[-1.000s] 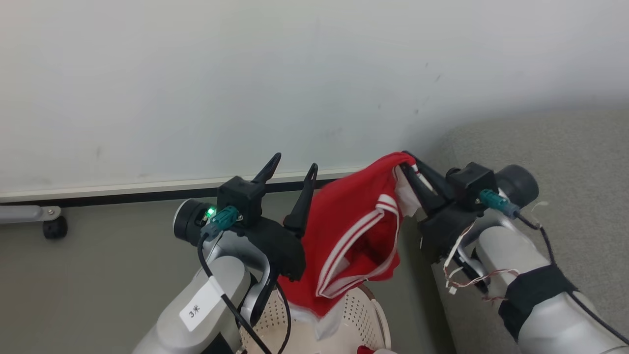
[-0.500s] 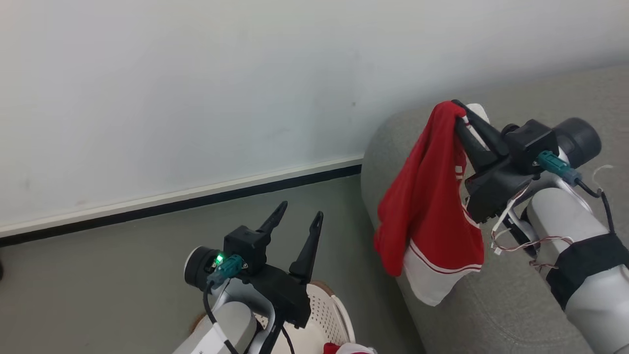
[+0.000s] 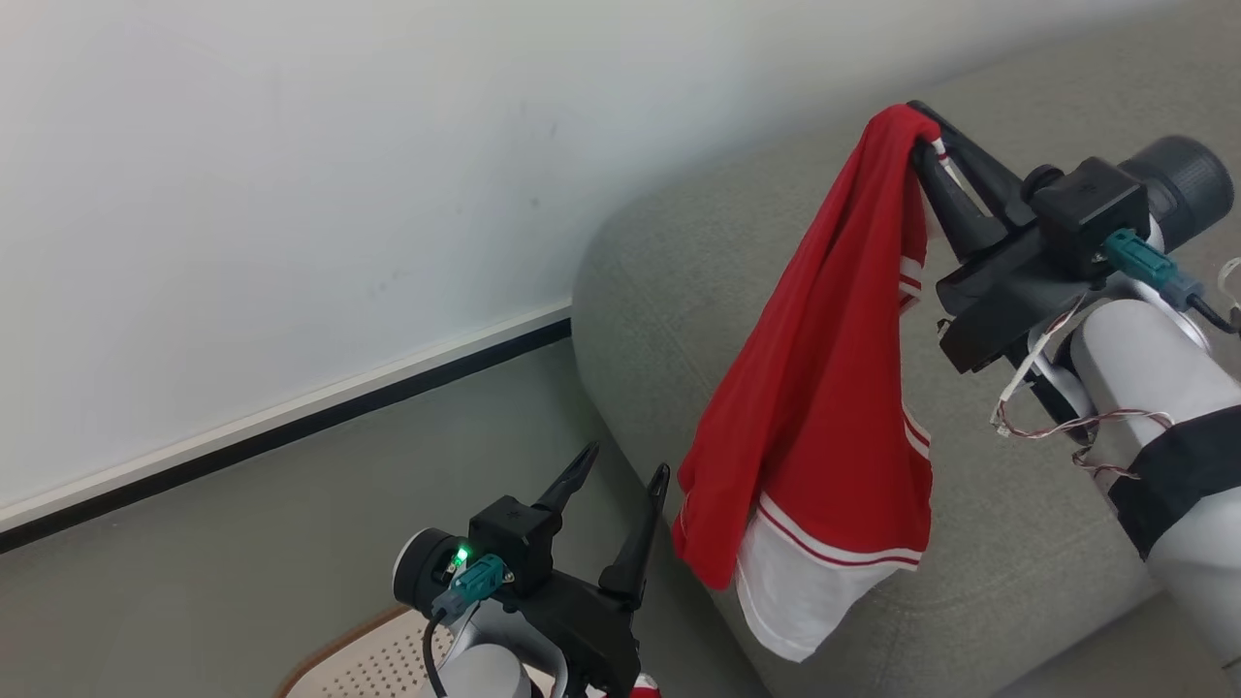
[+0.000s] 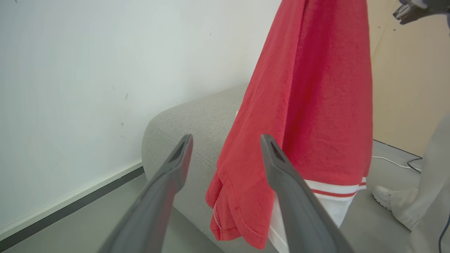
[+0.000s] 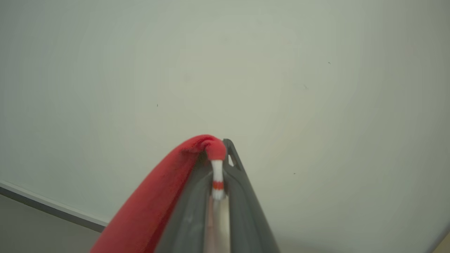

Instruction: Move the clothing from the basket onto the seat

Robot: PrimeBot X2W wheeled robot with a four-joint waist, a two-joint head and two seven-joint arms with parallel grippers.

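A red and white garment (image 3: 824, 427) hangs from my right gripper (image 3: 923, 136), which is shut on its top fold, high over the grey seat (image 3: 669, 320). In the right wrist view the red fabric (image 5: 168, 189) drapes over the left finger, with striped trim pinched between the two. My left gripper (image 3: 620, 463) stands open low down, just left of the hanging cloth, with nothing between its fingers. The left wrist view shows the garment (image 4: 309, 116) right behind that gripper (image 4: 225, 140). A part of the cream basket (image 3: 359, 659) peeks out at the bottom edge, with a scrap of red clothing (image 3: 642, 689) beside my left arm.
A white wall (image 3: 291, 194) with a dark skirting strip (image 3: 291, 427) runs behind the grey floor. In the left wrist view a person's shoe (image 4: 381, 195) and trouser leg (image 4: 422, 196) stand at the right, near a cable on the floor and a tan panel.
The camera has swung toward the seat. My right gripper has lifted the garment out of the basket and carried it up over the seat's corner. My left gripper has stayed open and sunk lower in the picture.
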